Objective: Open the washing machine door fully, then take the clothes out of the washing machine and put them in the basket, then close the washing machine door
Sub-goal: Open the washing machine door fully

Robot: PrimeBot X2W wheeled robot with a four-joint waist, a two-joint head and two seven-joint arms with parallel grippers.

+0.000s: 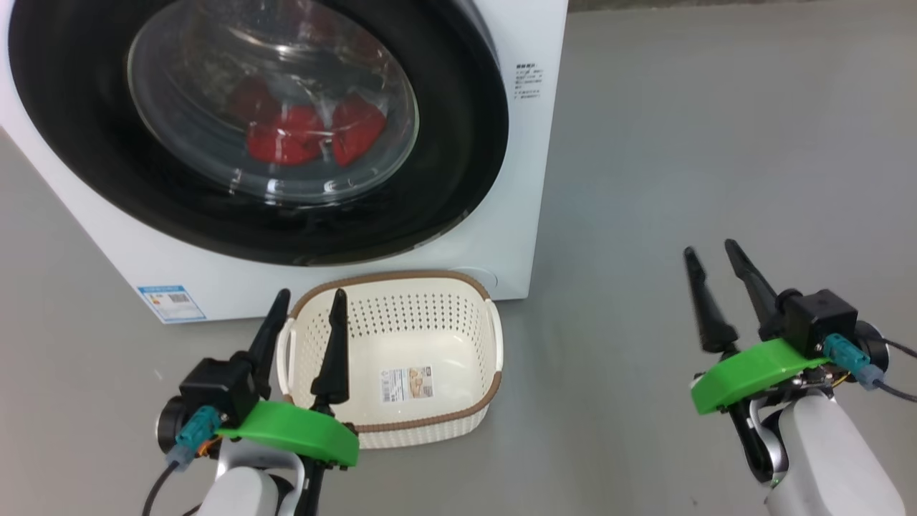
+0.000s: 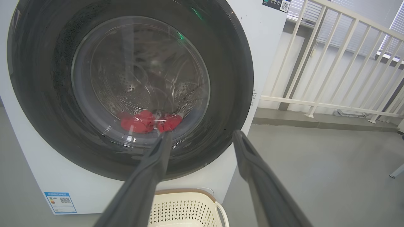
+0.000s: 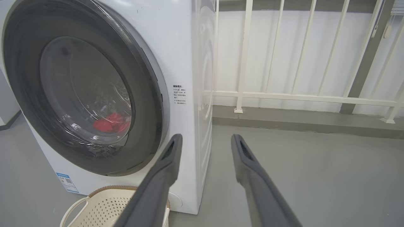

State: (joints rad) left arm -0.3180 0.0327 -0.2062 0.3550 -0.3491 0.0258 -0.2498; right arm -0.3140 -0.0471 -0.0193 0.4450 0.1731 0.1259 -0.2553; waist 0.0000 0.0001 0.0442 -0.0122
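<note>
The white washing machine [image 1: 526,179] stands on the floor ahead with its black-rimmed round door [image 1: 466,158] shut against the front. Through the glass, red clothes [image 1: 311,132] lie low in the drum, red clothes [image 2: 150,121] also showing in the left wrist view. The cream basket [image 1: 430,308] sits empty on the floor just below the door. My left gripper [image 1: 308,295] hangs open over the basket's left end. Off to the right, over bare floor, my right gripper [image 1: 709,249] is open with nothing between its fingers. In the right wrist view the door [image 3: 151,104] sits flush.
A grey floor [image 1: 716,143] spreads wide to the right of the machine. A white railing [image 3: 300,94] on a low kerb runs behind and beside the machine. A blue label [image 1: 172,302] marks the machine's lower left front.
</note>
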